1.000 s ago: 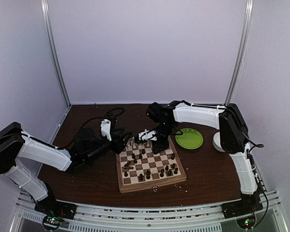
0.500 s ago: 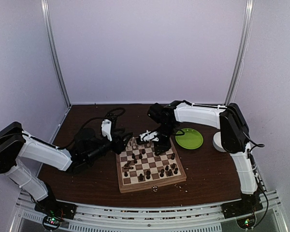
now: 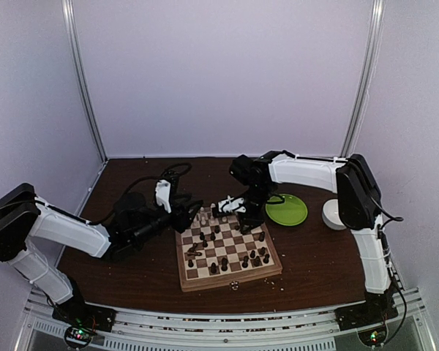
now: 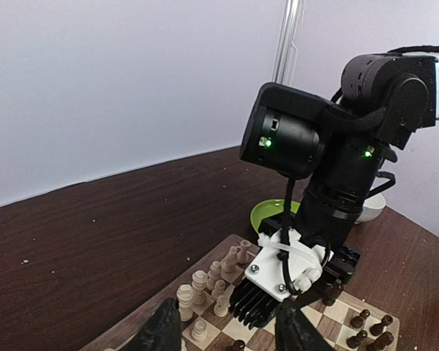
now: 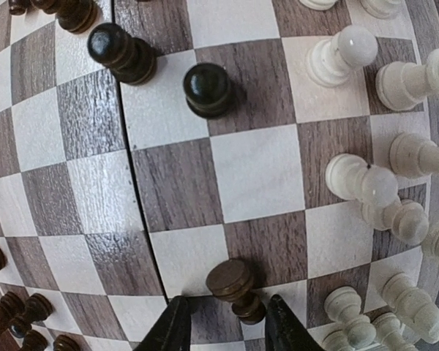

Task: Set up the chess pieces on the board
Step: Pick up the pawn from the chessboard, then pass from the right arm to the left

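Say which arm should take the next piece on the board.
Right. The right pincer sits open around a dark brown piece on the board; the left pincer hovers open near the board's corner, empty.

Three cameras are covering one board (image 3: 212,283).
The top camera is looking down from high behind the arm bases, facing 12 o'clock and standing far off. The left wrist camera is sitting low by the board's 11 o'clock corner, facing 3 o'clock toward the right arm (image 4: 351,168) and the plate (image 4: 267,212). The right wrist camera is staring straight down, very near the squares. All three views are sharing the board.
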